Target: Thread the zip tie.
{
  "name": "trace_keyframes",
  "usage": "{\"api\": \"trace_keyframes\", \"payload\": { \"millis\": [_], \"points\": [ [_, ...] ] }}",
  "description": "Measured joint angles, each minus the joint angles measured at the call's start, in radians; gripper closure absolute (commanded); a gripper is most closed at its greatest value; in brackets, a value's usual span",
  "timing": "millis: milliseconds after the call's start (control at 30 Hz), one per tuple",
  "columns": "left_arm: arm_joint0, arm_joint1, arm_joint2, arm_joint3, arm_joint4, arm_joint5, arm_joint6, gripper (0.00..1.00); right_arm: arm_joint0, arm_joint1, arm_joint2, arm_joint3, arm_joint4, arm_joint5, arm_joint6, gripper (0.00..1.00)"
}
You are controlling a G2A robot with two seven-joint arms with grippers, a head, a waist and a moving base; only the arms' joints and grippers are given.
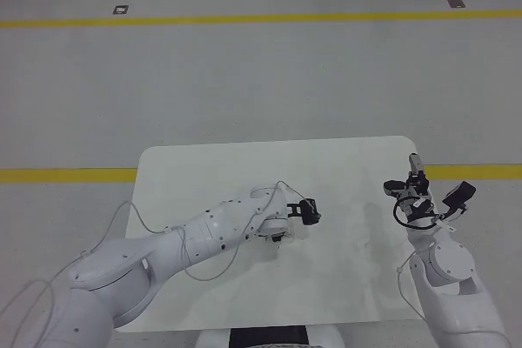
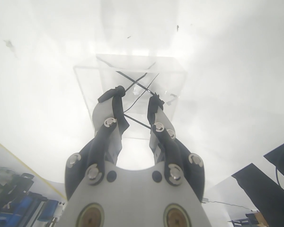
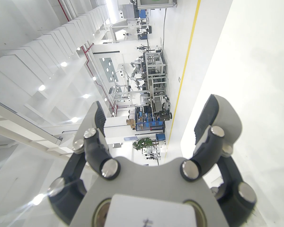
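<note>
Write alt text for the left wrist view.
The left gripper, fingers apart, is poised over a clear box on the white table. Thin black zip ties lie crossed in the box between its fingertips.

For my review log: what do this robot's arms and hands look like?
The left arm and right arm are rounded, glossy white shells with thin cables looping alongside. The left hand and right hand each have a pale grey base plate, black linkage bars joined by round silver pins, and two fingers faced with black pads.
</note>
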Motion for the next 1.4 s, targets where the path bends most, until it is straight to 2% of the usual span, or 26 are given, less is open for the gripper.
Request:
{"api": "trace_keyframes", "payload": {
  "millis": [67, 133, 433, 667, 700, 767, 800, 1133, 1400],
  "points": [
    [0.003, -0.006, 0.0, 0.009, 0.011, 0.0, 0.011, 0.78, 0.0, 0.0, 0.0, 0.0, 0.0, 0.0, 0.0, 0.0],
    [0.007, -0.011, 0.0, 0.016, 0.015, 0.0, 0.02, 0.82, 0.0, 0.0, 0.0, 0.0, 0.0, 0.0, 0.0, 0.0],
    [0.013, -0.031, 0.0, 0.046, 0.024, 0.0, 0.03, 0.79, 0.0, 0.0, 0.0, 0.0, 0.0, 0.0, 0.0, 0.0],
    [0.015, -0.04, 0.0, 0.059, 0.019, 0.0, 0.029, 0.87, 0.0, 0.0, 0.0, 0.0, 0.0, 0.0, 0.0, 0.0],
    [0.015, -0.04, 0.0, 0.059, 0.019, 0.0, 0.03, 0.87, 0.0, 0.0, 0.0, 0.0, 0.0, 0.0, 0.0, 0.0],
    [0.015, -0.04, 0.0, 0.058, 0.018, 0.0, 0.032, 0.98, 0.0, 0.0, 0.0, 0.0, 0.0, 0.0, 0.0, 0.0],
    [0.015, -0.04, 0.0, 0.058, 0.018, 0.0, 0.033, 1.0, 0.0, 0.0, 0.0, 0.0, 0.0, 0.0, 0.0, 0.0],
    [0.014, -0.035, 0.0, 0.049, 0.02, 0.0, 0.033, 1.0, 0.0, 0.0, 0.0, 0.0, 0.0, 0.0, 0.0, 0.0],
    [-0.003, -0.024, 0.0, 0.013, 0.02, 0.0, 0.01, 1.0, 0.0, 0.0, 0.0, 0.0, 0.0, 0.0, 0.0, 0.0]
  ]
}}
